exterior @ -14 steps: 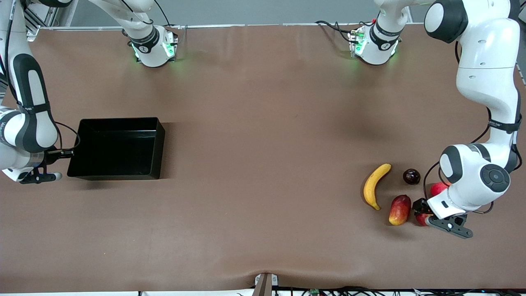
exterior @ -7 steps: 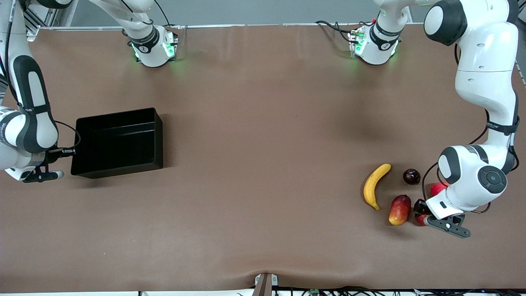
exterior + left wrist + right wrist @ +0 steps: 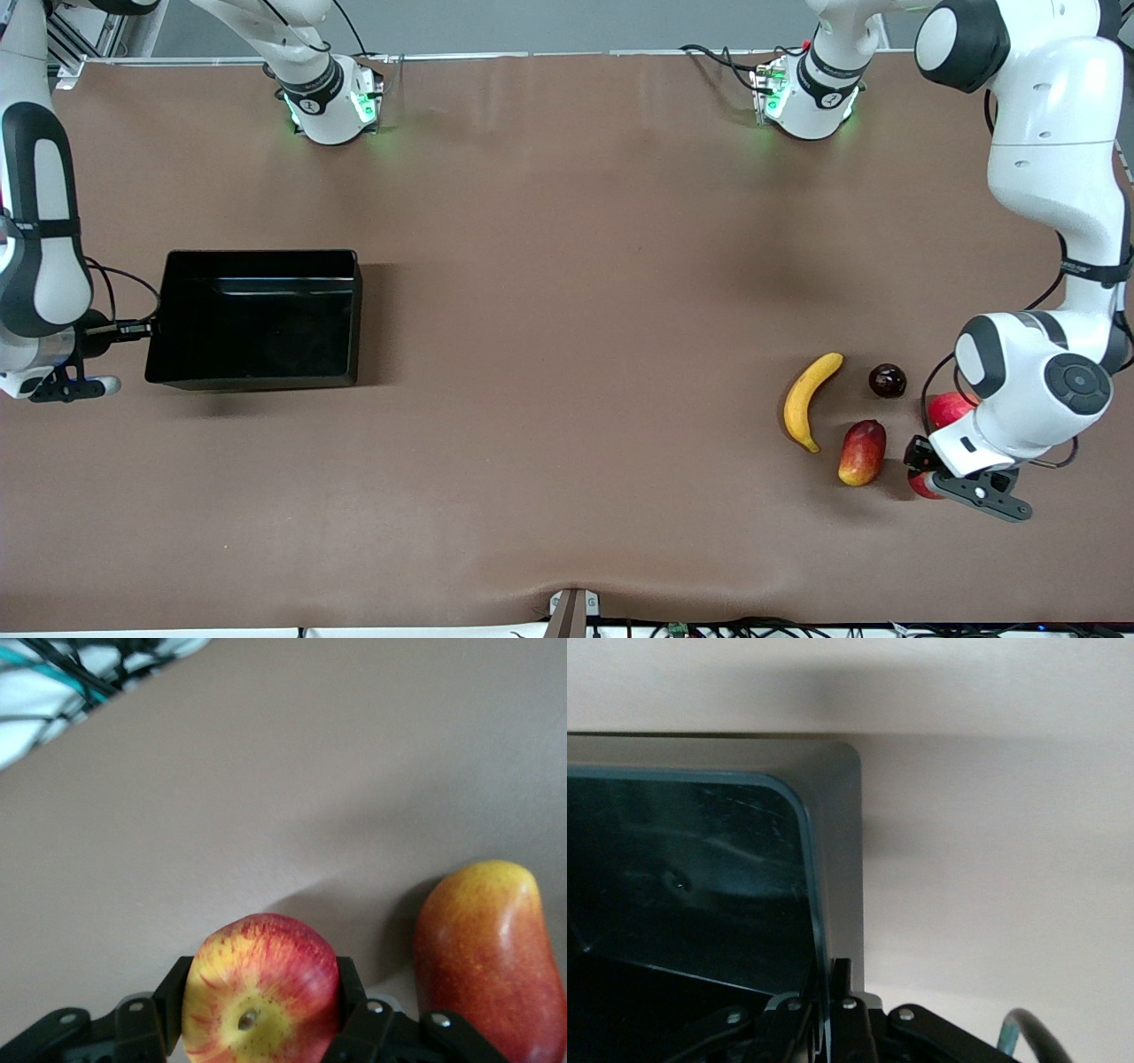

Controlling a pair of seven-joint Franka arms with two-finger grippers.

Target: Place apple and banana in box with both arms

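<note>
The apple (image 3: 261,988), red with yellow streaks, sits between the fingers (image 3: 350,988) of my left gripper (image 3: 920,470), which is shut on it beside the mango; the apple (image 3: 923,486) barely shows in the front view. The yellow banana (image 3: 808,399) lies on the table near the mango, toward the left arm's end. The black box (image 3: 257,257) stands near the right arm's end of the table. My right gripper (image 3: 142,330) is shut on the box's end wall (image 3: 837,859), one finger on each side of it (image 3: 830,997).
A red-yellow mango (image 3: 861,452) lies between the banana and the apple, and shows in the left wrist view (image 3: 492,957). A dark round fruit (image 3: 887,380) and a plain red round fruit (image 3: 948,408) lie farther from the front camera.
The box, held by my right gripper, swung askew and is now square again, shifted slightly. My left gripper with the apple moved a little away from the mango.
</note>
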